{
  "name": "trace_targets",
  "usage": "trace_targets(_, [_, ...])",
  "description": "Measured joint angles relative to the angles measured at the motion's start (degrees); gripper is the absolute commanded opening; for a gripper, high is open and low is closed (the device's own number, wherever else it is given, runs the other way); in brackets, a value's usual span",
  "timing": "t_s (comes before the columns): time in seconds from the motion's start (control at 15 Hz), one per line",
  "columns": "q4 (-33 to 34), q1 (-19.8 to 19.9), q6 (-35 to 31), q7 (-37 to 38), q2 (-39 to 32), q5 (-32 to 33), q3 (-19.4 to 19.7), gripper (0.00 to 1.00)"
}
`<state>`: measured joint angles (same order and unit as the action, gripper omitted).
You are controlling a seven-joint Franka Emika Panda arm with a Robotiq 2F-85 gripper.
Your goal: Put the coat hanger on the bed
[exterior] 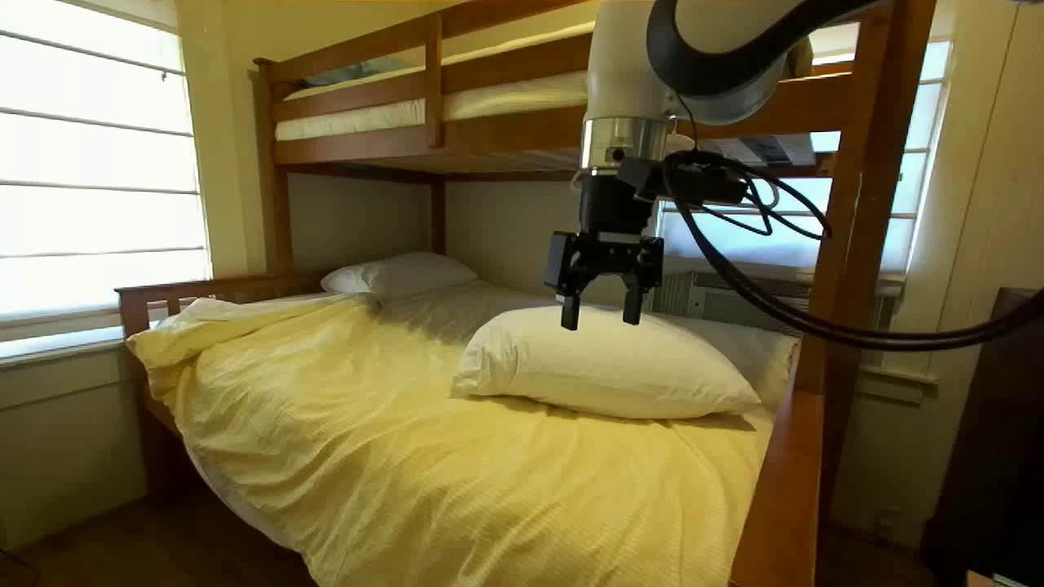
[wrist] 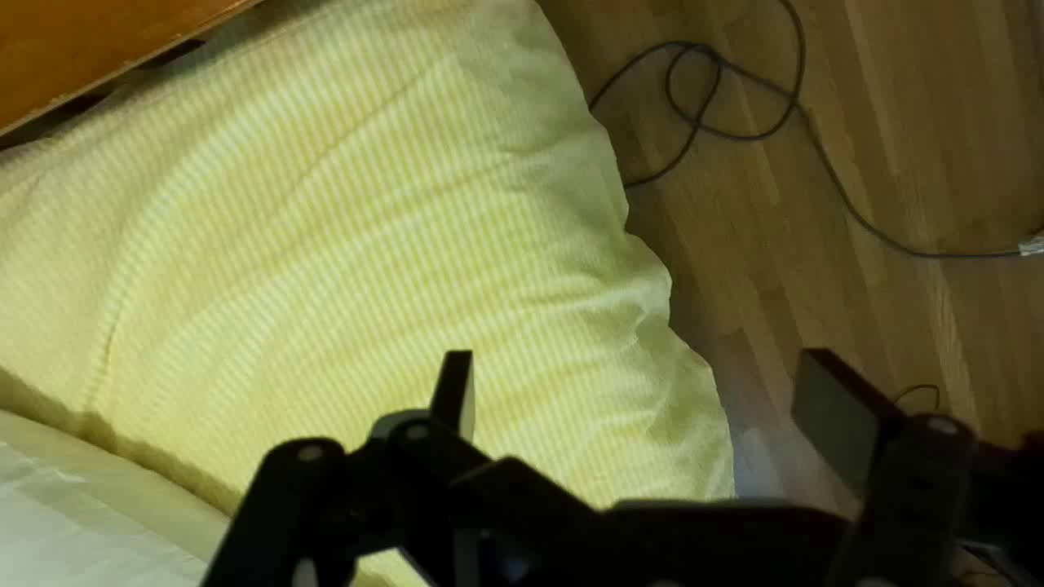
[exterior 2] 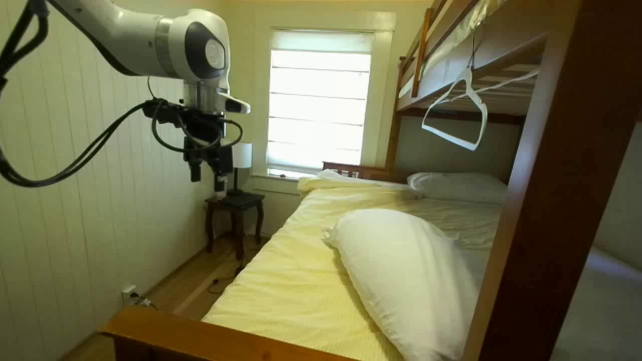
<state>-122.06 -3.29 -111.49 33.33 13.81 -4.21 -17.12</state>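
A white coat hanger (exterior 2: 449, 138) hangs by its hook from the upper bunk's side rail in an exterior view. Elsewhere it is mostly hidden behind the arm or out of view. The bed (exterior: 367, 456) is the lower bunk, with a rumpled pale yellow cover, also in an exterior view (exterior 2: 281, 271) and in the wrist view (wrist: 391, 244). My gripper (exterior: 601, 321) points down, open and empty, above the bed's near side. It also shows in an exterior view (exterior 2: 208, 183), well apart from the hanger. In the wrist view its spread fingers (wrist: 636, 367) frame the cover's edge and the floor.
A white pillow (exterior: 603, 371) lies on the bed, and another pillow (exterior: 400, 273) lies at the far end. The upper bunk rail (exterior: 506, 134) and a thick wooden post (exterior 2: 556, 165) stand near the arm. A side table (exterior 2: 235, 200) bears a lamp (exterior 2: 243, 155).
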Motion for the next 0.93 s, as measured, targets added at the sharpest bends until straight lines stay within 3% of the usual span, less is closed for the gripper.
trace_targets(0.53, [0.0, -0.1, 0.0, 0.0, 0.0, 0.0, 0.1, 1.00])
trace_targets(0.93, [0.4, 0.3, -3.4, -2.0, 0.0, 10.3, 2.9, 1.00])
